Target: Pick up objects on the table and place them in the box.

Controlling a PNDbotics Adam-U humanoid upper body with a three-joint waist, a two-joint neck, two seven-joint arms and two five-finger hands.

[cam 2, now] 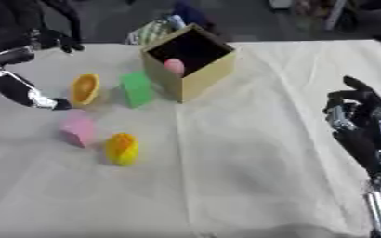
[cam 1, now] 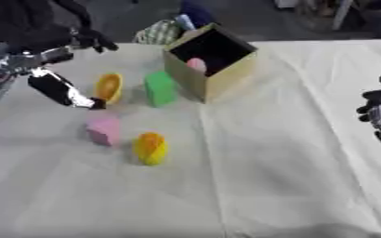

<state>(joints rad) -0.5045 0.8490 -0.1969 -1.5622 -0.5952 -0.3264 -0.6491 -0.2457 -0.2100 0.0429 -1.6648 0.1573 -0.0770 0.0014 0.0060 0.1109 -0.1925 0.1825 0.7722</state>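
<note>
While four things lie loose on the table, the job looks barely begun. Nearest the front edge sits a yellow-orange piece, with a pink block just beyond it toward the left. Further back stand an orange bowl and a green block. The left hand hovers well above the table near the bowl with fingers spread, holding nothing. At the right edge the right hand idles, fingers loosely curled and empty. Farthest back, the box holds one pink thing.
</note>
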